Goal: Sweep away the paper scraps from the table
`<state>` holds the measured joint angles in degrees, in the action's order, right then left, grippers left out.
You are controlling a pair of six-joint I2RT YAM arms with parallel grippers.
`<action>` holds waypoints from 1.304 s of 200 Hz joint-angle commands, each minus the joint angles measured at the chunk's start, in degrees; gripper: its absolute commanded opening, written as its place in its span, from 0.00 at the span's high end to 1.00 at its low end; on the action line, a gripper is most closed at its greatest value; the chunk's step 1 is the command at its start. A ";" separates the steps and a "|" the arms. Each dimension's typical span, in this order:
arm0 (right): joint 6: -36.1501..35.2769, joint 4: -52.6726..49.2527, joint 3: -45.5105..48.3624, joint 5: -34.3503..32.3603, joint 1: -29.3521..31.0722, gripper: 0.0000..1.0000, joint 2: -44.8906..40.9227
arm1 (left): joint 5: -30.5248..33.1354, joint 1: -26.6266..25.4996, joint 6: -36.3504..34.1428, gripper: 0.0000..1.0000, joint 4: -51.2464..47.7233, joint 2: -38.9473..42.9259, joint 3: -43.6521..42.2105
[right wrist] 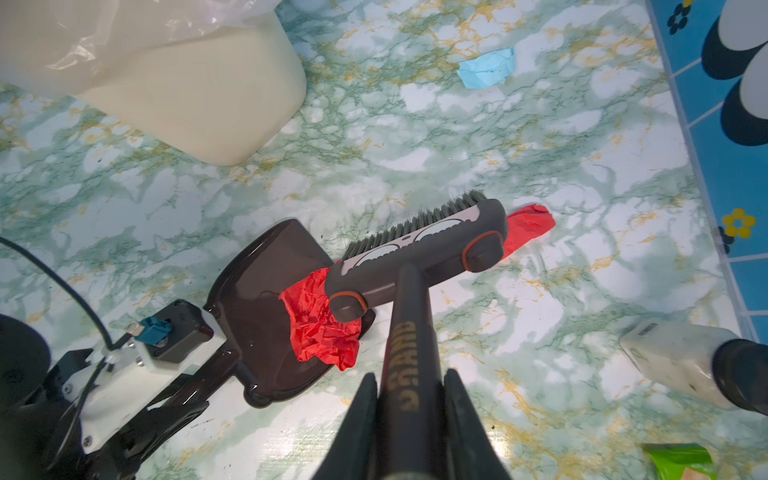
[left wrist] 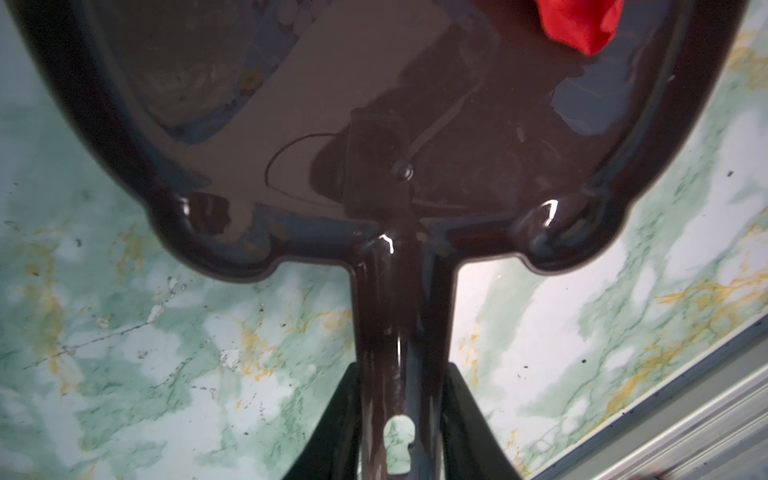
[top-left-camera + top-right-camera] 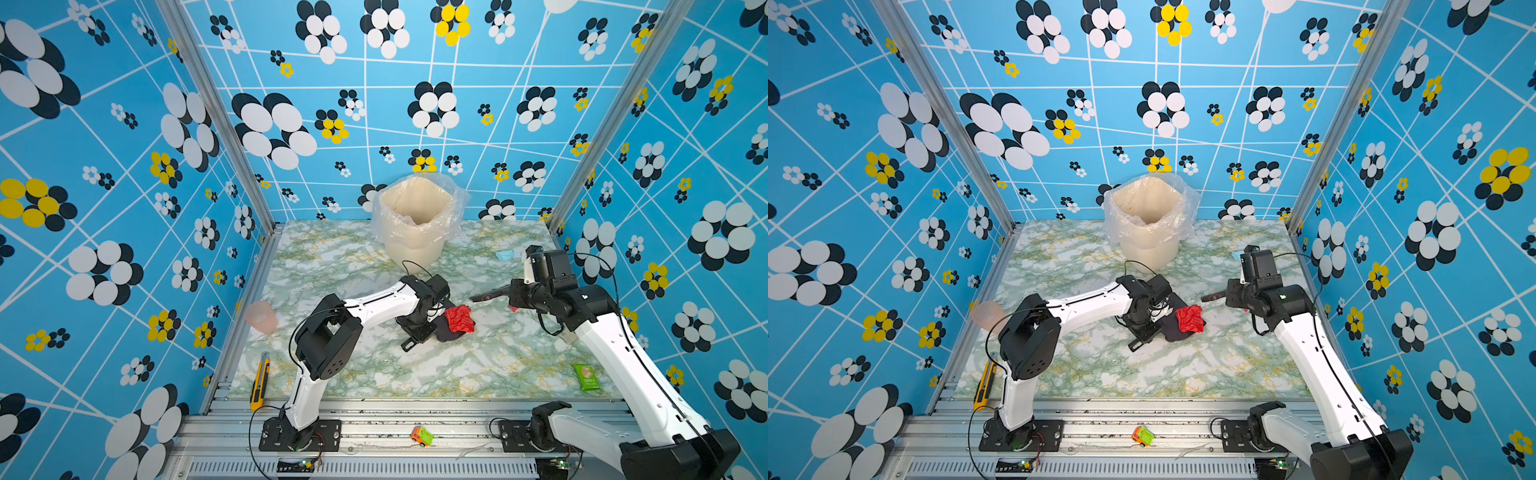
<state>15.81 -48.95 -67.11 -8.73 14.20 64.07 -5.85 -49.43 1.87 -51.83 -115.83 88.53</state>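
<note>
A crumpled red paper scrap (image 3: 459, 319) (image 1: 320, 332) lies on the front lip of a dark brown dustpan (image 1: 253, 311) (image 2: 374, 104) that rests flat on the marble table (image 3: 374, 365). My left gripper (image 2: 401, 374) is shut on the dustpan's handle. My right gripper (image 1: 409, 376) is shut on the handle of a grey brush (image 1: 419, 245) (image 3: 488, 296), whose head is in the air to the right of the red wad. A smaller red scrap (image 1: 532, 226) pokes out at the brush's far end. A light blue scrap (image 1: 488, 68) (image 3: 505, 254) lies at the back right.
A cream bin (image 3: 415, 224) with a plastic liner stands at the back middle. A pink cup (image 3: 261, 316) and a yellow utility knife (image 3: 259, 380) lie along the left edge. A green snack packet (image 3: 586, 376) is at the front right, a toy car (image 3: 420, 436) on the front rail.
</note>
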 commanded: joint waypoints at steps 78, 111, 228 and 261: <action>-4.99 -5.81 -1.32 14.03 -0.01 1.00 2.58 | -2.24 0.03 0.63 1.00 2.83 -0.38 -1.04; -4.13 -3.13 -1.27 11.99 0.00 1.00 0.66 | -1.54 0.01 1.10 1.00 3.05 0.07 -1.25; -2.60 -1.81 -1.92 -4.65 -0.31 1.00 -6.06 | 8.08 1.57 2.79 1.00 5.34 5.90 -4.90; -2.80 -0.57 -0.82 -3.83 -0.31 1.00 -5.46 | 8.85 1.89 2.50 1.00 4.66 5.11 -4.80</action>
<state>12.64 -52.99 -68.66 -11.53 14.20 58.72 0.75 -47.99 3.86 -47.24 -111.90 83.79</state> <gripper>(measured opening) 0.009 0.301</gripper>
